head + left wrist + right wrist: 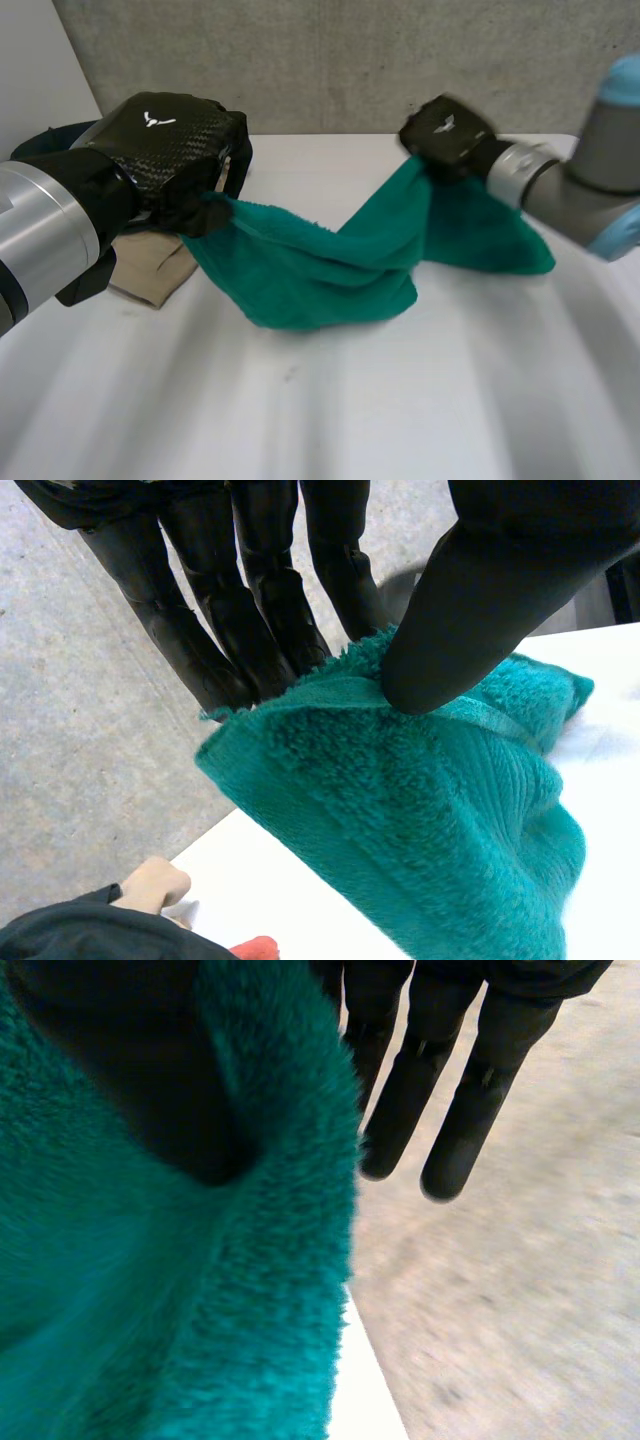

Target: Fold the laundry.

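A teal towel (330,260) hangs between my two hands, and its sagging middle hangs above the white table (350,410). My left hand (165,150) holds one end at the left, lifted off the table. In the left wrist view its thumb (470,610) presses the towel's (400,820) hemmed edge against straight fingers (240,610) behind it. My right hand (450,135) holds the other end raised at the back right. In the right wrist view its thumb (150,1070) is sunk into the towel (150,1310), while other fingers (460,1120) stand straight beside the cloth.
A beige cloth (150,270) lies on the table under my left arm, with a dark garment (40,140) behind it. The left wrist view shows the beige cloth (150,883), dark fabric (90,935) and something red (255,948). A grey wall (350,60) stands behind the table.
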### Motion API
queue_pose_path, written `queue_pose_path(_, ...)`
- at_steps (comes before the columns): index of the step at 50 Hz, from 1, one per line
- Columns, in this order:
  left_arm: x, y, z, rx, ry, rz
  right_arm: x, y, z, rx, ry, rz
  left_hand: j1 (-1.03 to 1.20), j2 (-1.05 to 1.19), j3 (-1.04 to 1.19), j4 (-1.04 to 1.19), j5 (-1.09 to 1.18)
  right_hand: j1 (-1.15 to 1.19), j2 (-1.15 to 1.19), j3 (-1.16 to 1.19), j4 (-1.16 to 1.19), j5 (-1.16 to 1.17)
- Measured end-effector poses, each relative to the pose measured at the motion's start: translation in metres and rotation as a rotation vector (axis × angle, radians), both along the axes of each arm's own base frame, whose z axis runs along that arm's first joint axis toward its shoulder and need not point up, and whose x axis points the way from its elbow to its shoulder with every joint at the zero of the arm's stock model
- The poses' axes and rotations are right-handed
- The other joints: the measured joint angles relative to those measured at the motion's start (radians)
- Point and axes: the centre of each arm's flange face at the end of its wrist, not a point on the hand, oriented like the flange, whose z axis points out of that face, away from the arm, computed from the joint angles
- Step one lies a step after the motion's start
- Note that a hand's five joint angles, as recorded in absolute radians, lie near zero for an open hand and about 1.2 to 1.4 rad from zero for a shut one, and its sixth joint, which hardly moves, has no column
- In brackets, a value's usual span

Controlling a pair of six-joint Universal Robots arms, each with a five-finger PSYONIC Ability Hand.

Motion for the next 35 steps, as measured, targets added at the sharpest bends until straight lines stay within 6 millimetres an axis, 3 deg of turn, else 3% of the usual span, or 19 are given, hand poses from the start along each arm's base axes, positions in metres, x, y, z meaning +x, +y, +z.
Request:
queue_pose_path(4, -0.002, 0.000, 0.002, 0.003, 0.017, -0.001, 0.016, -0.003, -0.031, -0.004, 0.027, 0.025, 0.000, 0.000, 0.000, 0.000, 0.000, -0.511, -0.525, -0.547, -0.543, -0.545)
queue_pose_path(8, -0.004, 0.000, 0.009, -0.008, 0.042, -0.005, 0.015, -0.007, -0.036, 0.047, 0.010, -0.074, 0.000, 0.000, 0.000, 0.000, 0.000, -0.588, -0.622, -0.660, -0.671, -0.634)
queue_pose_path(13, -0.007, 0.002, 0.024, -0.049, 0.078, -0.013, -0.008, 0.003, -0.011, 0.218, -0.085, -0.298, 0.000, 0.000, 0.000, 0.000, 0.000, -0.588, -0.623, -0.663, -0.680, -0.634)
queue_pose_path(16, -0.009, 0.004, 0.039, -0.087, 0.106, -0.022, -0.036, 0.026, 0.016, 0.368, -0.174, -0.451, 0.000, 0.000, 0.000, 0.000, 0.000, -0.588, -0.623, -0.663, -0.680, -0.634)
queue_pose_path(20, -0.012, 0.007, 0.053, -0.120, 0.133, -0.032, -0.064, 0.060, 0.025, 0.555, -0.252, -0.567, 0.000, 0.000, 0.000, 0.000, 0.000, -0.582, -0.614, -0.647, -0.662, -0.628)
queue_pose_path(23, -0.015, 0.010, 0.064, -0.137, 0.149, -0.040, -0.078, 0.093, 0.016, 0.729, -0.292, -0.613, 0.000, 0.000, 0.000, 0.000, 0.000, -0.520, -0.538, -0.572, -0.592, -0.562)
queue_pose_path(28, -0.019, 0.016, 0.073, -0.144, 0.158, -0.052, -0.081, 0.127, -0.009, 0.887, -0.297, -0.599, 0.000, 0.000, 0.000, 0.000, 0.000, -0.500, -0.522, -0.549, -0.565, -0.541)
queue_pose_path(31, -0.020, 0.021, 0.078, -0.148, 0.162, -0.060, -0.077, 0.134, -0.025, 0.900, -0.291, -0.574, 0.000, 0.000, 0.000, 0.000, 0.000, -0.500, -0.522, -0.559, -0.571, -0.561)
queue_pose_path(35, -0.020, 0.028, 0.084, -0.161, 0.170, -0.072, -0.070, 0.127, -0.046, 0.844, -0.295, -0.563, 0.000, 0.000, 0.000, 0.000, 0.000, -0.500, -0.522, -0.559, -0.571, -0.565)
